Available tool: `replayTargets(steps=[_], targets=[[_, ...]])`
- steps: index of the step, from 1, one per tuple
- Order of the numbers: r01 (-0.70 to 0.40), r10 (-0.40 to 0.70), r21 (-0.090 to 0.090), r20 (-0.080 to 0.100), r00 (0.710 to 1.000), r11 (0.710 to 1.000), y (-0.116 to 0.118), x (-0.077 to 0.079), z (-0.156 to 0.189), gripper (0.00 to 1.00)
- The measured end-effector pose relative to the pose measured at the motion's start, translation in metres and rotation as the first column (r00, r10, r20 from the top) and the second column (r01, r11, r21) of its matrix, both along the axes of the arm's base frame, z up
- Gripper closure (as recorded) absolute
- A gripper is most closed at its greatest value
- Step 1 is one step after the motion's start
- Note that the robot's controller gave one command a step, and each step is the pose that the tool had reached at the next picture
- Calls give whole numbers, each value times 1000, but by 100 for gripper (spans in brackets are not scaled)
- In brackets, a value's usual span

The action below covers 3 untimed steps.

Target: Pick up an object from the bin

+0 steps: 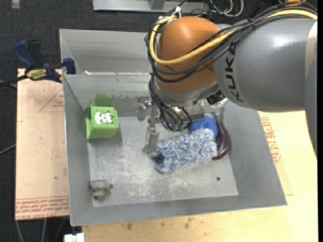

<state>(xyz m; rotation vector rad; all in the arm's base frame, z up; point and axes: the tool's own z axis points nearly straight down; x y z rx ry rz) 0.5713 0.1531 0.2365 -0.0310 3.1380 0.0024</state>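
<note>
My gripper (pixel 151 146) hangs low in the middle of the bin, under the orange cover. One finger shows, its tip down at the left end of a fuzzy blue-and-white mop-like thing (pixel 187 147). That fluffy thing lies across the bin's right half, with a solid blue part (pixel 206 123) at its upper right and a dark purple curved piece (pixel 223 142) along its right side. The second finger is hidden behind the wrist.
A green cube (pixel 102 122) with a white picture on its face stands at the left of the bin. A small grey metal piece (pixel 99 188) lies near the front left corner. The arm covers the bin's back right.
</note>
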Motion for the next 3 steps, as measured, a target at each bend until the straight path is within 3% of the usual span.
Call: replayTargets(steps=[1,2,3], targets=[[2,-2,-1,0,1000,1000,-18,6,-34,0],[21,-21,1,-3,1000,1000,-76,3,-53,0],[-60,60,-5,-1,998,998,-99,30,-57,0]])
